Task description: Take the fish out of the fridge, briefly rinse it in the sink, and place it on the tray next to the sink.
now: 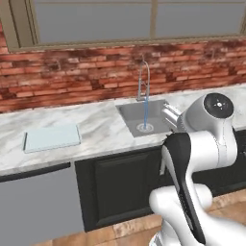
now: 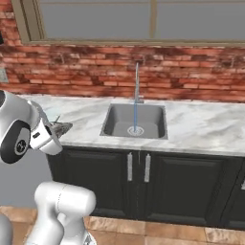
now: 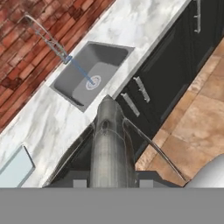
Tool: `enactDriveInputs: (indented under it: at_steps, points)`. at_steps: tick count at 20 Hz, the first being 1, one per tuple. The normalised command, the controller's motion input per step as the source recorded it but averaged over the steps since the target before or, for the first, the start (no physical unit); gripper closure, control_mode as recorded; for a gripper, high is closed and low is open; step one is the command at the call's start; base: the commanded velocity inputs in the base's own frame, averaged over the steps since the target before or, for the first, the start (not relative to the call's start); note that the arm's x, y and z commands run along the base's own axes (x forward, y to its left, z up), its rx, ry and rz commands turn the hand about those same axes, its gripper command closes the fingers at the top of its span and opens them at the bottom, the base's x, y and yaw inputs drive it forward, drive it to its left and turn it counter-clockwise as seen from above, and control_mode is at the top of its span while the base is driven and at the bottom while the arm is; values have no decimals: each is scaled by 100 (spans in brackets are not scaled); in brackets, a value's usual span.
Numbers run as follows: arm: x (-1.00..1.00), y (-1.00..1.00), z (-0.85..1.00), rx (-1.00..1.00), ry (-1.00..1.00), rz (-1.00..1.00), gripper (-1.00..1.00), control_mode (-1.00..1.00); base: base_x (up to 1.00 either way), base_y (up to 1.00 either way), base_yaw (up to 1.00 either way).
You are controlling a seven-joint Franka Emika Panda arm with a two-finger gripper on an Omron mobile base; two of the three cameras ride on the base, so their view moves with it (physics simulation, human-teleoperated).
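Between my closed fingers sits the fish (image 3: 111, 144), a silvery-grey body that runs straight out ahead of my hand, its head end pointing toward the sink (image 3: 94, 72). In the hand view it takes up the lower middle, with thin dark fins curving off to either side of it. My gripper (image 2: 56, 128) is clamped narrow on it; in the right base view the fish (image 2: 61, 127) pokes out past my wrist as a small grey shape with a thin spike above it, level with the front edge of the counter (image 2: 201, 127).

Ahead of my hand and a little off to one side is the sink, a square grey basin set in the marbled counter. A thin blue stream of water (image 3: 83, 71) falls from the curved chrome faucet (image 3: 46, 37) to the round drain (image 3: 93, 82). I am not over the basin: my hand hangs in front of the dark cabinet doors (image 3: 173, 57), short of the counter edge, well apart from the water.

Off to the far side of my hand from the sink lies the tray (image 1: 52, 137), a flat pale blue-green sheet resting on the counter, its corner showing at the lower left of the hand view. Behind the counter runs a red brick wall (image 1: 72, 77) under a window (image 1: 139, 19).
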Motion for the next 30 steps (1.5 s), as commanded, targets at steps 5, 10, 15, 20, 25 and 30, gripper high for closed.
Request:
enactDriveInputs:
  at_steps: [5, 10, 15, 20, 25, 30]
  points:
    - [0, 0, 0, 0, 0, 0, 100, 100, 20, 100, -7]
    - [0, 0, 0, 0, 0, 0, 100, 100, 64, 100, -15]
    - [0, 0, 0, 0, 0, 0, 100, 100, 86, 92, -22]
    - [12, 6, 0, 0, 7, 0, 100, -100, 59, 46, -6]
    - [62, 7, -7, 0, 61, 0, 100, -100, 0, 0, 0]
    - [23, 0, -11, -1, 29, 0, 100, -100, 0, 0, 0]
